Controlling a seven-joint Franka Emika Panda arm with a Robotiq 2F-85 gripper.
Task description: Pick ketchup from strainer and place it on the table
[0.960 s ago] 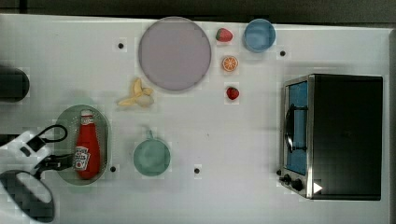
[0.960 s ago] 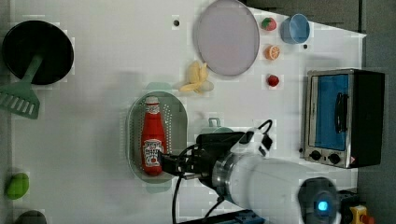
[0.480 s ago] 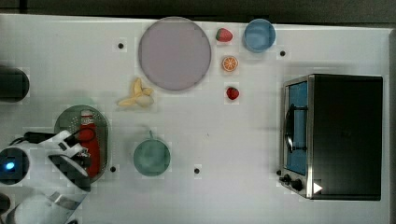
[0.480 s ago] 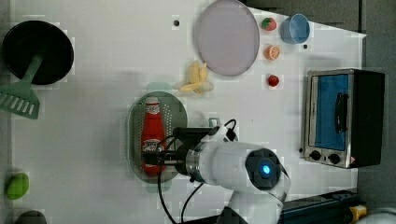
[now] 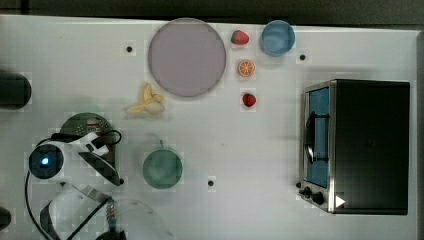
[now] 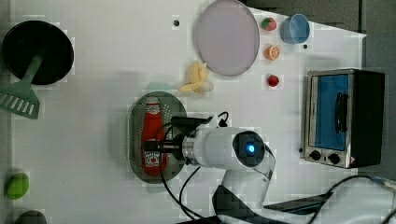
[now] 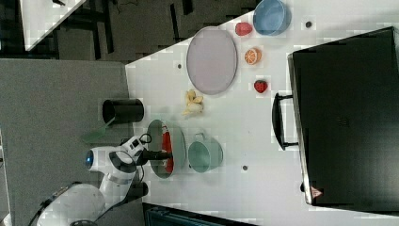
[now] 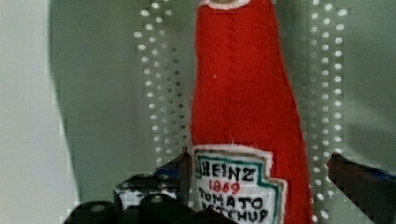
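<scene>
Red felt toy ketchup bottle with white cap and white label lies flat in the pale green oval perforated plastic strainer, lengthwise along the basket, cap toward the yellow banana. Strainer sits on the white flat surface near the edge where the arm's base stands, just beside the round teal-green mug. White Panda arm's jaws are down inside the strainer, standing apart, one dark finger on each side of the bottle's labelled lower body; one finger sits close against the label edge, the other apart from the bottle. Bottle rests on the perforated bottom, not lifted. In the right view the gripper reaches into the basket over the bottle.
</scene>
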